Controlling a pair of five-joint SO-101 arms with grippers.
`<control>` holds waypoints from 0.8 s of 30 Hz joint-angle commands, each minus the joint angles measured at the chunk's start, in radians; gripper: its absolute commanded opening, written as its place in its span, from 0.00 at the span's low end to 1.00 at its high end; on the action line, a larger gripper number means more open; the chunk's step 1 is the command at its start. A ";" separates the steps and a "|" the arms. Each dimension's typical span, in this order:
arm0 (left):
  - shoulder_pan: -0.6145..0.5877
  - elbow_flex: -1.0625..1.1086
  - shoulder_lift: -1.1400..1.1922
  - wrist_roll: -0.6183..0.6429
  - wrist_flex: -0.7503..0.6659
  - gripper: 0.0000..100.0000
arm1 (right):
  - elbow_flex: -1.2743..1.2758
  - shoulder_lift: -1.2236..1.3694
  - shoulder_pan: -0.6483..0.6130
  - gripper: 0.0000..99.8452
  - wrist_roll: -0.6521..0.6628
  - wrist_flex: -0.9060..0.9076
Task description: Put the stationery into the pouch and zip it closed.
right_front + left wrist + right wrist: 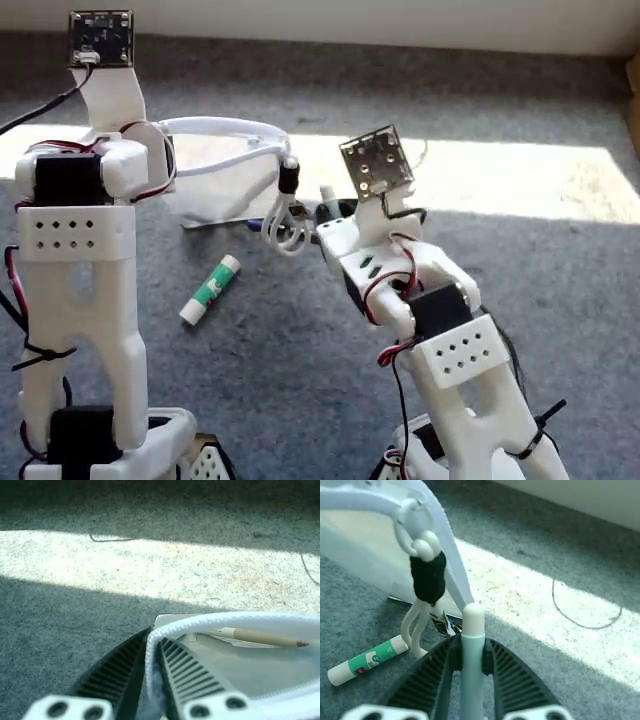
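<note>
The clear pouch (222,190) with a white zipper rim (225,127) is held up off the grey carpet. My left gripper (152,655) is shut on the pouch rim (235,621), and a pencil (260,637) lies inside. My right gripper (470,656) is shut on a pale green pen (471,655), right beside the black zipper pull (427,577) with its white cord loop. In the high view the pen (326,197) stands next to the pull (288,180). A green and white glue stick (210,290) lies on the carpet below the pouch, also seen as the glue stick (367,660).
Grey carpet with a bright band of sunlight (500,180) behind the pouch. A thin thread (585,605) lies on the sunlit carpet. The arm bases stand at the near edge.
</note>
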 commanded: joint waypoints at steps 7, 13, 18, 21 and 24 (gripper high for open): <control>0.019 0.039 0.010 -0.006 0.012 0.01 | -0.019 -0.088 -0.130 0.01 -0.008 -0.134; 0.018 0.039 0.008 -0.008 0.015 0.01 | -0.019 -0.093 -0.168 0.01 -0.008 -0.292; 0.018 0.039 0.008 -0.008 0.017 0.01 | -0.019 -0.093 -0.199 0.01 -0.008 -0.401; 0.018 0.039 0.008 -0.009 0.017 0.01 | -0.019 -0.093 -0.219 0.01 -0.008 -0.463; 0.018 0.039 0.008 -0.009 0.017 0.01 | -0.019 -0.094 -0.237 0.01 -0.008 -0.515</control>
